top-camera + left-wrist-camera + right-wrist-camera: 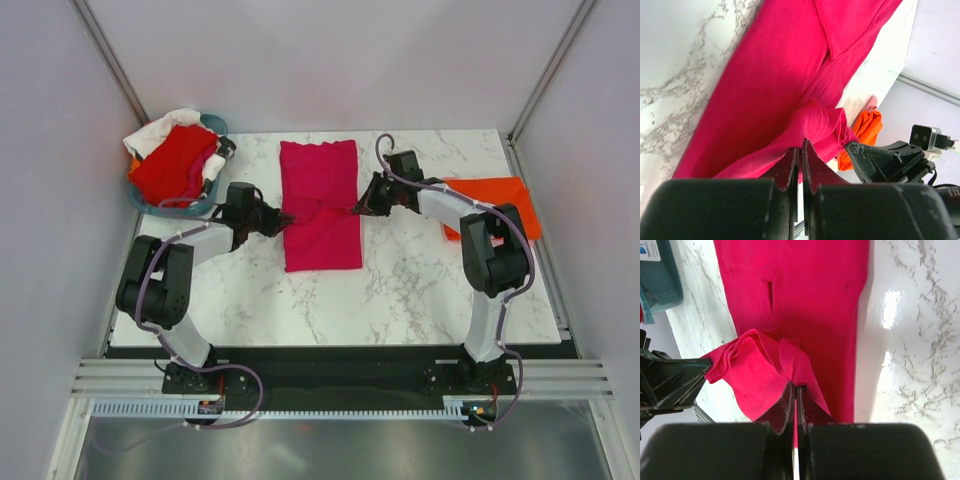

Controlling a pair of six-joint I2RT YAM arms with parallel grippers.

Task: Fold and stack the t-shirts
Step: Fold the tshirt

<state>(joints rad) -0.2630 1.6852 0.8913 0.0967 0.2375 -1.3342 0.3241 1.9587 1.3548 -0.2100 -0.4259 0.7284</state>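
A magenta-pink t-shirt [320, 190] lies as a long narrow strip on the marble table [400, 290]. My left gripper [284, 219] is shut on its left edge at mid-length, and my right gripper [360, 207] is shut on its right edge opposite. Between them the cloth is lifted into a bunched ridge. The left wrist view shows the magenta-pink t-shirt [785, 75] pinched in the left gripper [801, 145]. In the right wrist view the magenta-pink t-shirt [810, 295] folds up into the right gripper [795, 387]. A folded orange t-shirt [495, 200] lies at the right edge.
A teal basket [185, 205] at the back left holds a red t-shirt [178, 165] and a white t-shirt [160, 130]. Grey walls close in on both sides. The orange t-shirt [862, 127] shows behind my right arm in the left wrist view.
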